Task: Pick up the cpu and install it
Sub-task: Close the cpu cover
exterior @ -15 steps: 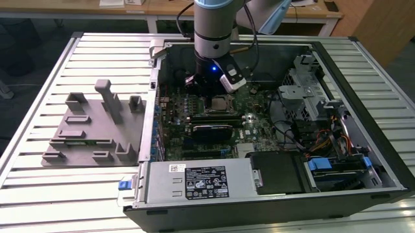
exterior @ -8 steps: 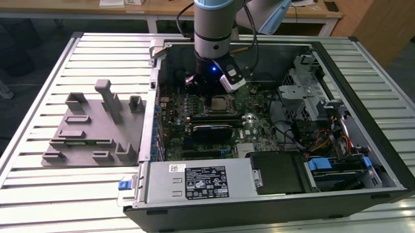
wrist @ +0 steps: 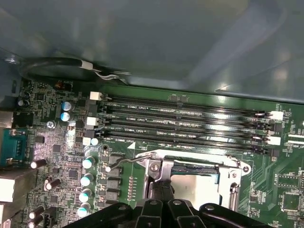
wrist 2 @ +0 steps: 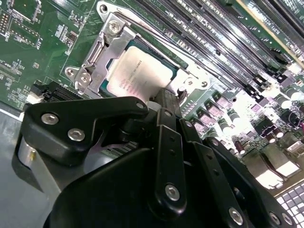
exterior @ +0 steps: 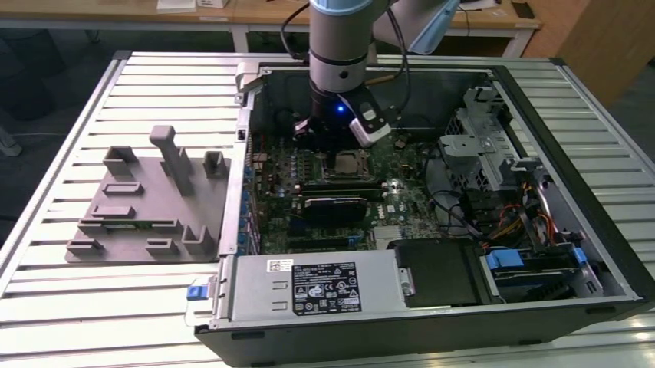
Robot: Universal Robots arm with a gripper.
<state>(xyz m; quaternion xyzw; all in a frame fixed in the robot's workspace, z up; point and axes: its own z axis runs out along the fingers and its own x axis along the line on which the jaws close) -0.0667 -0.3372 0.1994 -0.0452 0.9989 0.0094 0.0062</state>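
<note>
Silver-grey metal makes the top of the cpu [wrist 2: 135, 76], and the chip lies flat inside the square socket on the green motherboard [wrist 2: 28, 47]. The socket's metal frame [wrist 2: 102, 50] runs around it, with screws at its corners. In the first wrist view, the cpu sits just beside the long black memory slots [wrist: 190, 126], and a thin wire lever [wrist: 127, 161] stands at the frame's edge.

The black jaws look closed together and they grip nothing. Their fingertips [wrist 2: 167, 97] come down at one edge of the cpu, very close to it. Whether they touch it I cannot tell.

In the exterior view, the arm [exterior: 338, 54] reaches straight down into the open computer case [exterior: 409, 337], and its end hangs over the socket near the middle of the board. The case lies on its side on a slatted metal bench [exterior: 61, 307]. A grey tray [exterior: 143, 207] with raised blocks stands on the bench towards the exterior view's left, well apart from the arm. A grey power supply box [exterior: 307, 287] sits in the near part of the case.
</note>
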